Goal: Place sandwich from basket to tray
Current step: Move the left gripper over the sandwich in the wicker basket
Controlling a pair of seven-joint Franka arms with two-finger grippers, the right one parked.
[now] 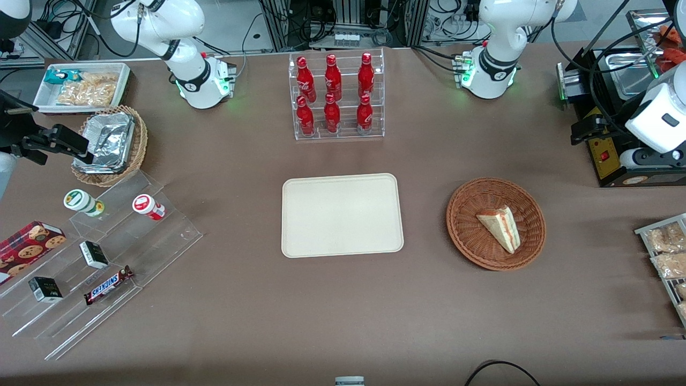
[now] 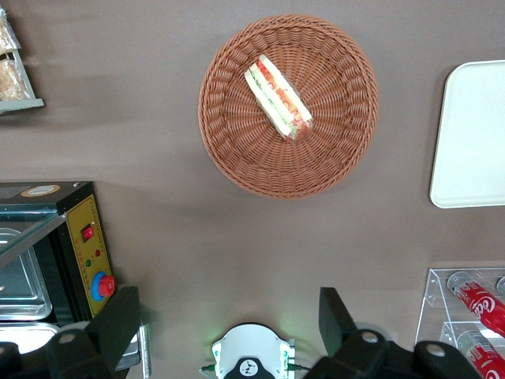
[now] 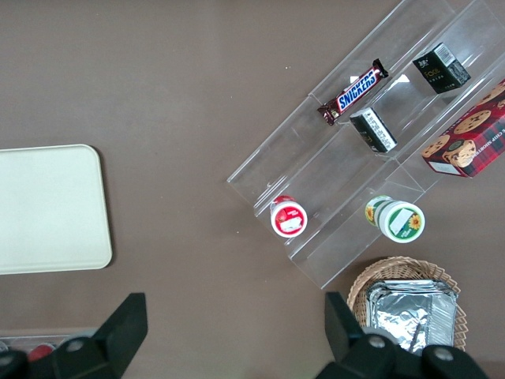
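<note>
The sandwich [image 1: 501, 228] [image 2: 278, 96], a white-bread wedge with red and green filling, lies in the round reddish-brown basket [image 1: 466, 203] [image 2: 229, 150]. The cream tray [image 1: 342, 214] [image 2: 473, 134] lies flat beside the basket with nothing on it, toward the parked arm's end. My gripper [image 1: 581, 131] [image 2: 227, 320] hangs high above the table, farther from the front camera than the basket and beside the black machine. It is open, its fingers [image 2: 118, 320] spread wide with nothing between them.
A black machine with a red button [image 1: 605, 155] [image 2: 87, 260] stands under the working arm. A clear rack of red bottles [image 1: 336, 96] stands farther back than the tray. A rack of bagged snacks [image 1: 667, 257] sits at the table edge nearer the camera than the machine.
</note>
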